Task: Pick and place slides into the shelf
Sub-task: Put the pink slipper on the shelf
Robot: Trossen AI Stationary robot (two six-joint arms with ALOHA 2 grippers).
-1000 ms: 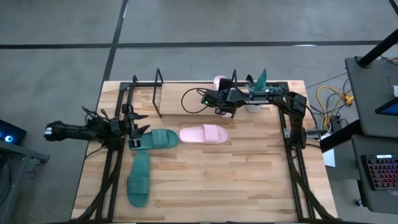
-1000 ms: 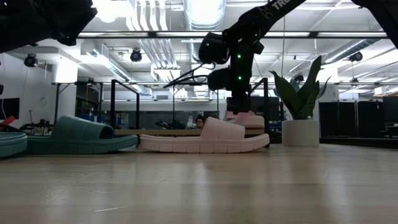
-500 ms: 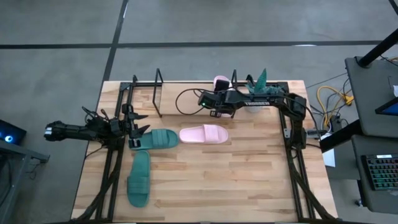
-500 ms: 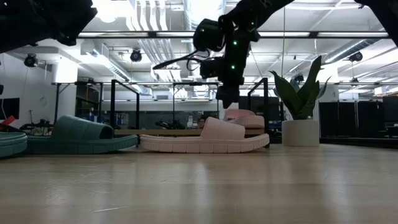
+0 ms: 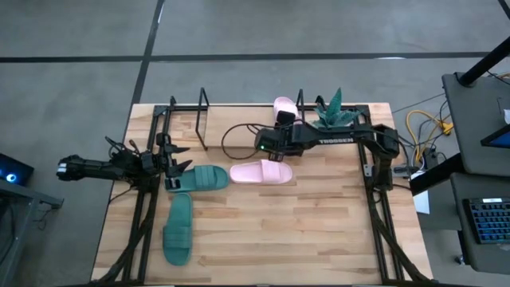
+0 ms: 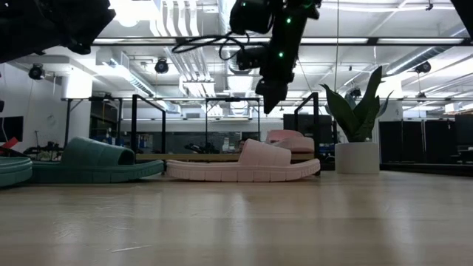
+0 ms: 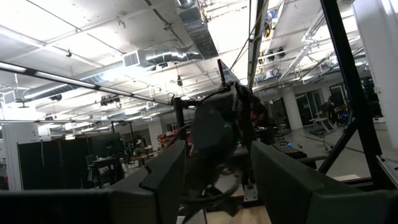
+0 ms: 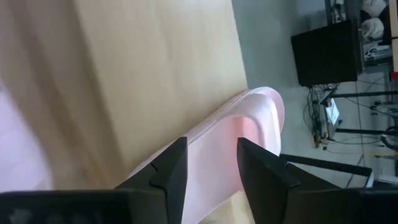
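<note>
Low black metal-rod shelf [image 5: 185, 118] holds one pale pink rubber slide [image 5: 283, 106] at its potted-plant end; second pink slide [image 5: 261, 172] and two dark green slides [image 5: 197, 178] [image 5: 178, 228] lie in front of it; right gripper [image 5: 267, 146] hovers empty, fingers parted; left gripper [image 5: 177, 165] parted, holding nothing.

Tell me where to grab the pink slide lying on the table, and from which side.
Grip the pink slide by its wide strap, coming straight down from above. It lies flat, sole down, lengthwise across the table, so the strap arches up as the highest part, with a hollow under it for one finger. The right gripper hangs open, nearest it, just behind. The sole edges hug the board and give less hold.
</note>
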